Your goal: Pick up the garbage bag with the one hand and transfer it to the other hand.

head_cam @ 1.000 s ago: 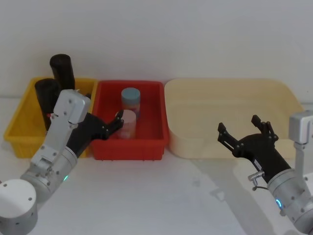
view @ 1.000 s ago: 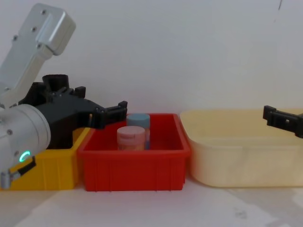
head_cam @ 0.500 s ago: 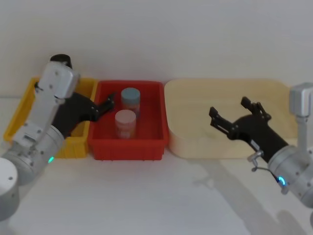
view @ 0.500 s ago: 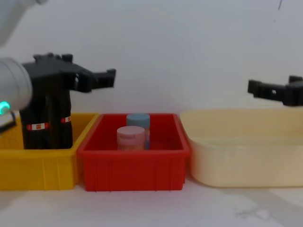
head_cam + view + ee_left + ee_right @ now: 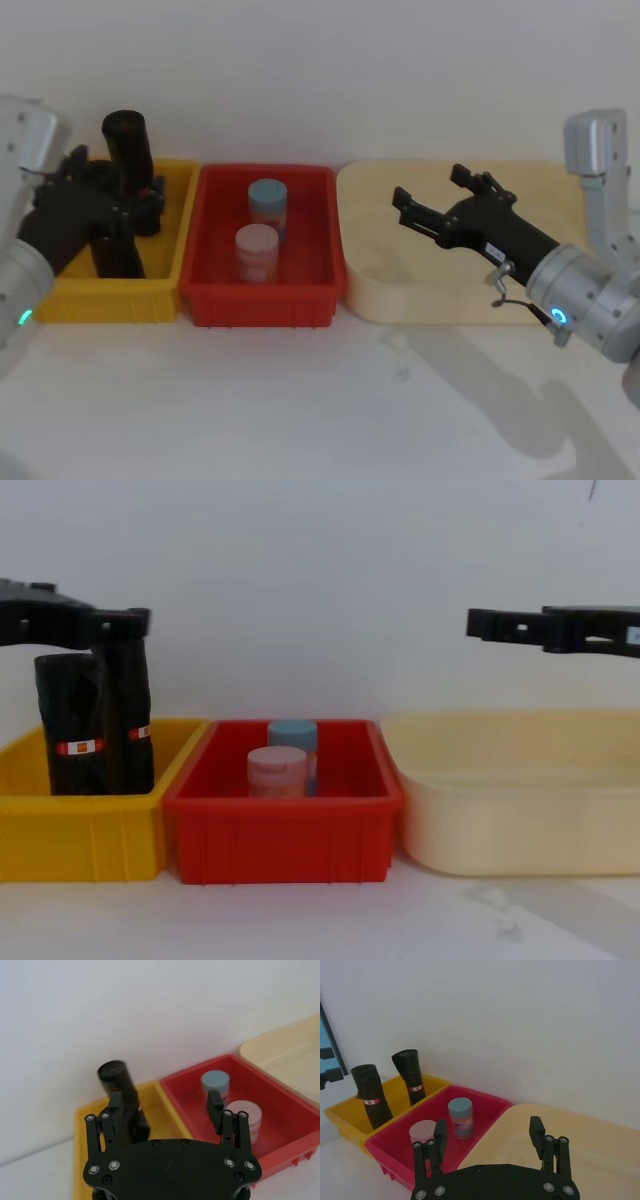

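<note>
Table (image 5: pixel 300 400): white, set against a plain wall, carrying three containers in a row. Cream tray (image 5: pixel 420 305): the widest, on the right, with nothing in it; the air above it looks like the best open room for a handover. Red bin (image 5: pixel 260 305): centre, close between its neighbours. Yellow bin (image 5: pixel 110 300): left, holding two upright black rolls. Right claw (image 5: pixel 488 1126): fingers spread, empty, held level above the cream tray and pointing toward the red bin. Left claw (image 5: pixel 165 1097): fingers spread, gripping nothing, at roll-top height over the yellow bin. Garbage bag (image 5: pixel 125 150): judged to be the taller rear roll, standing free toward the bin's far side; in the left wrist view it sits close by one finger, not centred. Step in hand: approach, pickup not yet made. The next move calls for centring the roll between the fingers, clenching, then lifting straight up over the bin wall. Second roll (image 5: pixel 68 710): just beside it, nearer the robot; the narrow gap risks a finger knocking it. Blue-lidded jar (image 5: pixel 267 205) and pink-lidded jar (image 5: pixel 256 250): inside the red bin, beneath any rightward carry.
</note>
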Controlling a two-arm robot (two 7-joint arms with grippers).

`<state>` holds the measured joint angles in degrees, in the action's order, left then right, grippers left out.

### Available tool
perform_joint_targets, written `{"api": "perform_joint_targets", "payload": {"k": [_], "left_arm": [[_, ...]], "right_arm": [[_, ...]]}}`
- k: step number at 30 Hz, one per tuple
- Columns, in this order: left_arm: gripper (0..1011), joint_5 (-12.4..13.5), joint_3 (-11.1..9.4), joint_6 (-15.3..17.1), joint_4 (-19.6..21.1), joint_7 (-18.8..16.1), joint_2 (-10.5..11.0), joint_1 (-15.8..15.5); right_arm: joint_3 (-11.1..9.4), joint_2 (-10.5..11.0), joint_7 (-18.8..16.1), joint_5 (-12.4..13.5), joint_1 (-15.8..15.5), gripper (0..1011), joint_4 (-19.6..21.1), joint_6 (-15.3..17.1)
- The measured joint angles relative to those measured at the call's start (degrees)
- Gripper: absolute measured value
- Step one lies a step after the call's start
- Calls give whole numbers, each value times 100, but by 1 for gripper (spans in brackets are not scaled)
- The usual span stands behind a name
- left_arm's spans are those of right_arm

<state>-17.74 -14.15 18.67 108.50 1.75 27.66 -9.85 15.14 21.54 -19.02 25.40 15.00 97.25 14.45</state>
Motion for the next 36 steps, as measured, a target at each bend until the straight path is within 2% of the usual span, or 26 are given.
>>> {"api": "perform_joint_targets", "payload": {"k": [7,15,26,36], "left_arm": [[1001,-383,444,118,-55,147,2,167],[1001,-720,720,116,-415,350,-119,144],[1001,-987,751,35,-952,656,-267,-108],[1001,-1012,633,-83,-1397,781,-370,-372]], "right_arm": [[177,-82,-197,58,334,1004,-406,19],[427,-185,-338,23,657,1004,-873,-51],[692,-256,-352,-201,900,1004,-1219,-282],[815,-310,-331,-366,1016,1004,-1441,-432]]}}
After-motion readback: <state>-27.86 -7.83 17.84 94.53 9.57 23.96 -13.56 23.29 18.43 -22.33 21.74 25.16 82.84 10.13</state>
